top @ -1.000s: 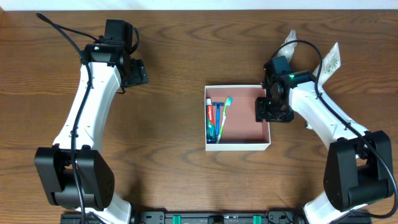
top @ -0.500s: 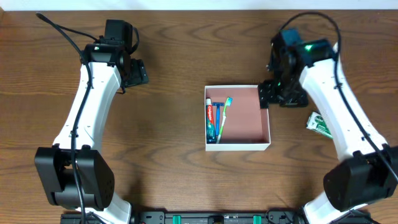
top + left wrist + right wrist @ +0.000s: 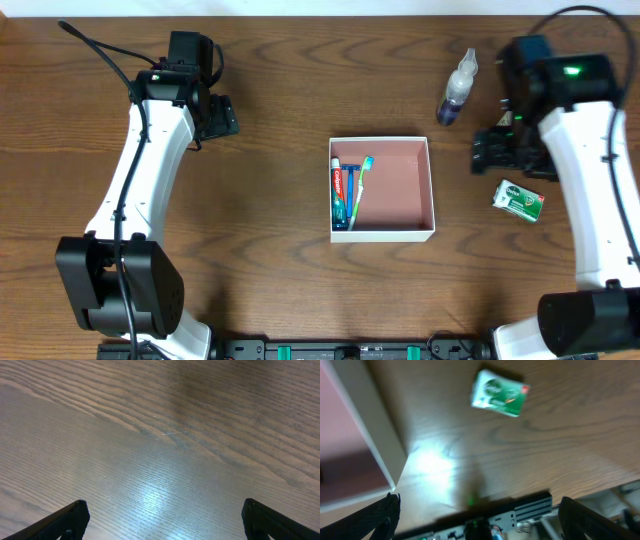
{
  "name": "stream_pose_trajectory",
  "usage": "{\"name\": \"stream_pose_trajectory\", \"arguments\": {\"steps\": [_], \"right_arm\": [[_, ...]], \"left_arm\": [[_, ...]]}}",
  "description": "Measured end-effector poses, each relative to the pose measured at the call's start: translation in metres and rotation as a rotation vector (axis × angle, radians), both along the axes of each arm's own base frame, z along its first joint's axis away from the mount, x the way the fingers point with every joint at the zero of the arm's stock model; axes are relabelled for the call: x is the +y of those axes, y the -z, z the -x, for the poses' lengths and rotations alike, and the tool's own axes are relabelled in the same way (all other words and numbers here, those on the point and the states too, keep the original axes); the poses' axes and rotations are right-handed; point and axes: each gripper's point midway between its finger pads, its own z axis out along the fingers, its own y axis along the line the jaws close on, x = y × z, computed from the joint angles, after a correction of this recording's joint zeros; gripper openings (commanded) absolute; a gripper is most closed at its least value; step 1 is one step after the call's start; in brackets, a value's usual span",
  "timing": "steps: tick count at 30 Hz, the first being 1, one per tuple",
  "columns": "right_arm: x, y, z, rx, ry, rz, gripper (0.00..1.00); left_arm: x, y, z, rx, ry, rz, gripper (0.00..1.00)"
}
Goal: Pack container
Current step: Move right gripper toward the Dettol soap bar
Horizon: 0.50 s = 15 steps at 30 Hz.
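Container (image 3: 400, 190): table centre, toothpaste (image 3: 339, 190) and toothbrush (image 3: 360, 190) along its 9 o'clock wall. Green packet (image 3: 519, 199): 3 o'clock. Right gripper (image 3: 480, 520): above packet, fingers spread wide, empty. Left gripper (image 3: 165, 520): 10 o'clock, likewise spread, empty. Spray bottle (image 3: 456, 88): 1 o'clock.

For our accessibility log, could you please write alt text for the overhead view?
A white-walled square container sits at centre, holding a toothpaste tube and a toothbrush along its left wall. To its right lie a spray bottle and a green-and-white packet, with the right gripper between them, open and empty; the left gripper is open at far left.
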Motion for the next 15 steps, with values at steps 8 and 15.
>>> {"name": "stream_pose_trajectory", "arguments": {"steps": [8,15], "right_arm": [[-0.04,0.007,-0.008,-0.053,0.16,0.004,0.99],[-0.059,0.055,-0.005,-0.032,0.294,-0.034,0.99]], "left_arm": [[0.0,0.0,0.0,0.0,0.0,0.0,0.98],[0.0,0.0,0.0,0.0,0.0,0.0,0.98]]}}
